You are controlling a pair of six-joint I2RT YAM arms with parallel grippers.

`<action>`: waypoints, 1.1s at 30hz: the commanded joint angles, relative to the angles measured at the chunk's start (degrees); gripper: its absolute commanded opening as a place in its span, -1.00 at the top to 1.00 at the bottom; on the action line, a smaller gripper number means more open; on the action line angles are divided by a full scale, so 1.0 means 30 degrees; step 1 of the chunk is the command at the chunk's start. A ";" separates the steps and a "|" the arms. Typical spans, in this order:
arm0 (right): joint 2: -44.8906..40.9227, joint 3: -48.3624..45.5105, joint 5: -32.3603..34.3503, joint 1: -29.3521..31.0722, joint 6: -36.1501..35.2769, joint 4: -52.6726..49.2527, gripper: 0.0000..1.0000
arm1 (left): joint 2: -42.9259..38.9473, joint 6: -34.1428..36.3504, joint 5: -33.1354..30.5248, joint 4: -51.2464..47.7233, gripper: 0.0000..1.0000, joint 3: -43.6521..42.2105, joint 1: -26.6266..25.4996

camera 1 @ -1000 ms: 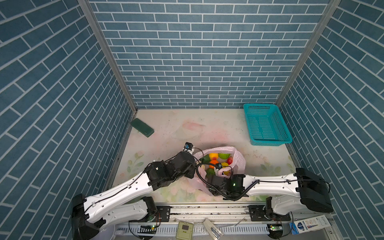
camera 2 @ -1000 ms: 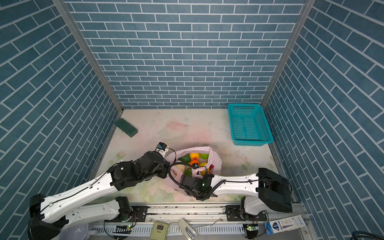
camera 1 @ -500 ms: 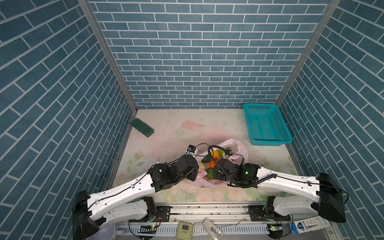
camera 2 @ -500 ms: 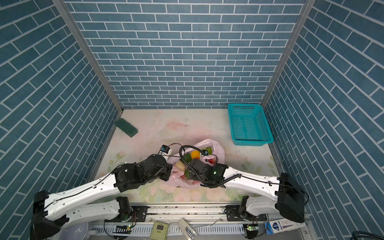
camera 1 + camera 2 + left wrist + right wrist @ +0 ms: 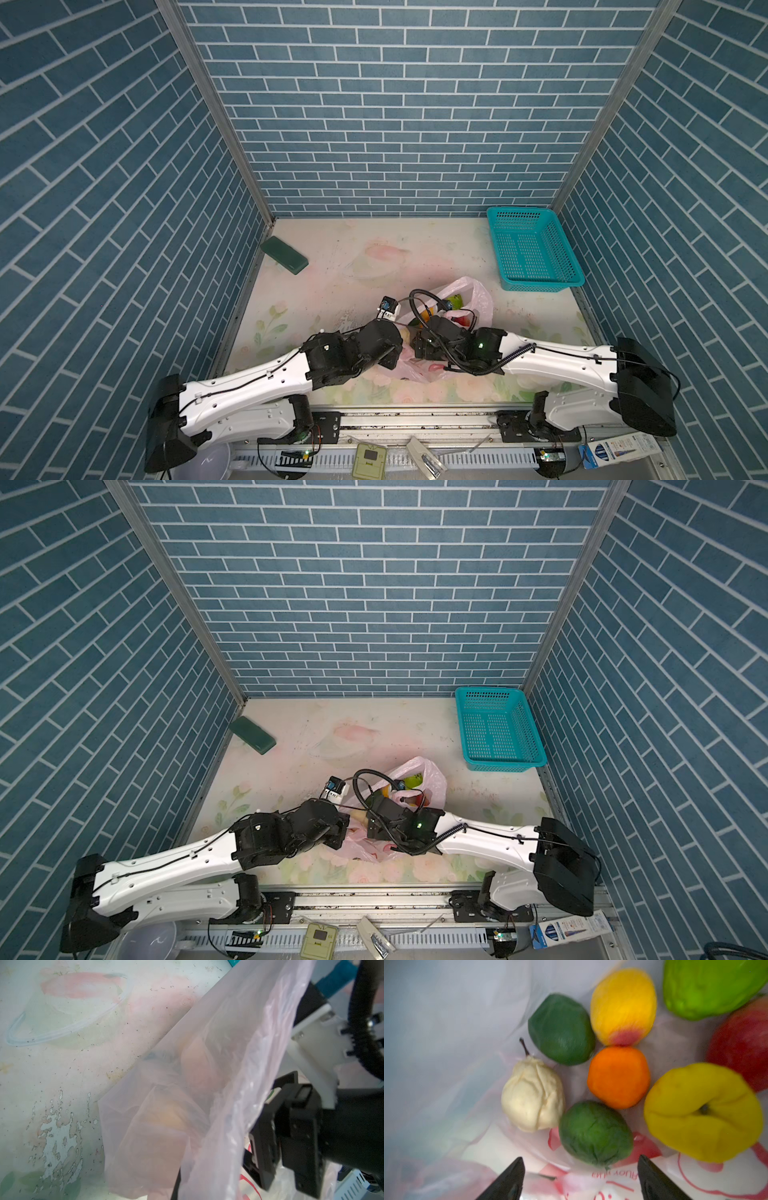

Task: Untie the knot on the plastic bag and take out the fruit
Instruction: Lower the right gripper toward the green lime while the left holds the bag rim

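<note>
RISK: left end effector (image 5: 390,359), clenched on bag (image 5: 480,297) rim, may slip, dropping film over the mouth | RISK: right end effector (image 5: 580,1157), jaws spread over dark green fruit (image 5: 595,1132), may snag plastic | LOOK: bag mid-tabletop (image 5: 332,266), thin, pink, gaping; no knot visible; fruit loose inside

1. Straight ahead, filling the upper centre of both top views, the back wall (image 5: 407,124) shows a blue-grey brick pattern with thin white joints.
2. The left wall (image 5: 104,187) and right wall (image 5: 685,187) wear the same pattern down the frame's sides.
3. Bare metal posts (image 5: 217,112) line both back corners.
4. The tabletop (image 5: 353,257), lower centre, is pale, printed with faded pink flowers and green leaves.
5. In the left wrist view, lower left, the print is flaked away in patches (image 5: 58,1126), with dark specks around.
6. The light is soft and even, and shadows are faint.
</note>
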 commanded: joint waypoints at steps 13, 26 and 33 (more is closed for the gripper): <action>-0.1495 -0.3987 0.1239 0.1338 0.1336 -0.1024 -0.76 | 0.0236 -0.0076 -0.0960 0.0089 1.00 -0.1241 -0.0808; -0.2052 -0.1725 0.1061 0.0316 -0.0008 0.1287 -0.78 | -0.2603 0.0508 -0.2861 0.3465 1.00 -0.1913 -0.0853; 0.0192 0.0966 -0.0031 -0.1076 0.0358 0.0650 -0.77 | -0.2576 0.0503 -0.1503 0.3350 1.00 -0.2869 -0.1091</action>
